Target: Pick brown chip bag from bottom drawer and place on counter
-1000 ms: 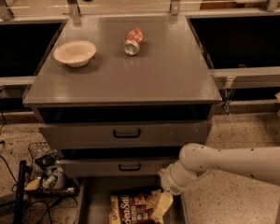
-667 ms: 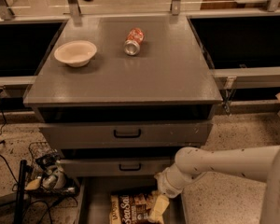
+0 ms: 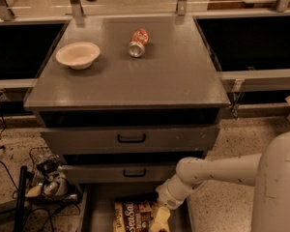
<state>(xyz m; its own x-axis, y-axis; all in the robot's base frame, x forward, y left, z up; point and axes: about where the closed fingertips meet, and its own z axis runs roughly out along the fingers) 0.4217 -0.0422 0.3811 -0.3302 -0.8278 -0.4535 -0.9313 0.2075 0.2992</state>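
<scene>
Bag (image 3: 134,218): crinkly film, dark brown and tan, large white "Sea Salt" lettering. Lies flat in the bottom drawer (image 3: 97,210), right of its middle. Long axis appears to run front to back along the drawer, with the lettering running the same way; the lower end is cut off by the frame edge, so which end is the top is uncertain.

Bottom drawer: shallow grey metal tray, pulled out.

Gripper (image 3: 158,221): pale yellow tip on a white wrist, down in the drawer at the bag's right edge, touching or just over it. Whether it grasps the bag cannot be told.

Arm (image 3: 217,170): smooth white tube, reaching in from the right.

Upper drawers (image 3: 87,140): two, grey metal, black handles.

Counter (image 3: 174,81): flat, matte, dark grey, roughly square.

Bowl (image 3: 78,55): round, cream, on the counter's left rear.

Can (image 3: 138,42): red, on its side, right of the bowl and well apart from it.
</scene>
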